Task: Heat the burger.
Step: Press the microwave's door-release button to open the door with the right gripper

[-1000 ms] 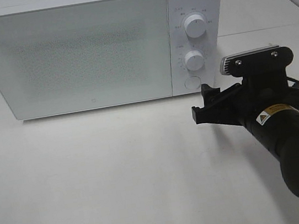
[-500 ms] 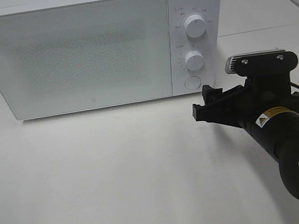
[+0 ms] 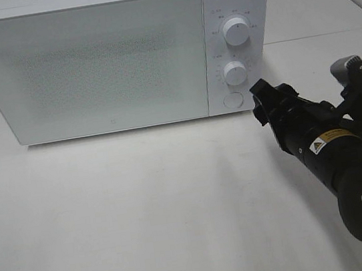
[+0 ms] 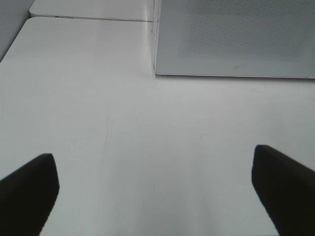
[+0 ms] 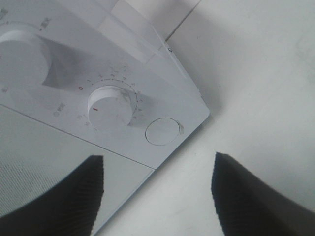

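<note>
Two white dials, an upper dial (image 3: 236,31) and a lower dial (image 3: 234,73), sit on the right-hand control panel of a white microwave (image 3: 97,66), with a round button (image 3: 233,100) beneath them. The microwave stands at the far side of the pale worktop (image 3: 145,214), its door closed. The right gripper (image 3: 261,103) hovers just right of the button and nearer than it, rolled onto its side, with its fingers apart and nothing between them. The left gripper (image 4: 152,152) hangs over bare worktop near the microwave's left front corner, its fingers spread wide and empty. The burger shows in none of the views, so I cannot tell where it is.
</note>
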Tool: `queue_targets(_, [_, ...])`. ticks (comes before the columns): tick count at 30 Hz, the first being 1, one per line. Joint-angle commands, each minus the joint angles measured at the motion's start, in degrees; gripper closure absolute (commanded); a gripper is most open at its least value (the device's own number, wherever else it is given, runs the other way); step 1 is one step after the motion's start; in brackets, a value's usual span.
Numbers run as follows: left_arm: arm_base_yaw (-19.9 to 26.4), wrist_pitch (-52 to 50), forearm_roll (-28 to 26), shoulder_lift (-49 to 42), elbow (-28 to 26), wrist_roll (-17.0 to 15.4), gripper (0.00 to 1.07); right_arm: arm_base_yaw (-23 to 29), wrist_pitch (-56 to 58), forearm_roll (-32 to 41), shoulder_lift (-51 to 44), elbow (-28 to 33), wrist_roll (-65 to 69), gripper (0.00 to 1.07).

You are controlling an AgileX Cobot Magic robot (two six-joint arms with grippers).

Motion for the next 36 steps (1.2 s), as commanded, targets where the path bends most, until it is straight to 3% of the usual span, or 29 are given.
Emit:
queue_targets(1, [-0.23, 0.0, -0.06, -1.09, 0.0, -0.06, 0.07, 0.34, -9.8, -0.57, 0.0, 0.11, 8.25, 0.51])
queue_targets(6, [-0.23, 0.0, -0.06, -1.09, 0.0, -0.06, 0.07, 0.34, -9.8, -0.57, 0.0, 0.11, 21.43, 0.67])
queue_targets(9, [-0.23, 0.0, -0.06, -1.09, 0.0, -0.06, 0.07, 0.34, -9.8, -0.57, 0.0, 0.11, 22.63, 0.71])
queue_targets(11, [-0.23, 0.0, -0.06, -1.09, 0.0, -0.06, 0.07, 0.34, -8.77, -0.52, 0.0, 0.11, 27.16, 0.87])
queue_targets(12, [-0.23, 0.0, -0.06, -1.09, 0.0, -0.06, 0.07, 0.34, -8.77, -0.52, 0.0, 0.11, 27.16, 0.87])
queue_targets(17, [-0.23, 0.0, -0.06, -1.09, 0.0, -0.06, 0.07, 0.34, -6.42, -0.29, 0.0, 0.11, 29.68, 1.07])
queue_targets(25, [-0.23, 0.0, -0.06, -1.09, 0.0, -0.06, 0.07, 0.0, -0.06, -0.29, 1.2, -3.15, 32.54, 1.07])
queue_targets(36, [-0.23, 0.0, -0.06, -1.09, 0.0, -0.06, 0.07, -0.17, 0.46, -0.29, 7.85, -9.51, 33.17, 1.07])
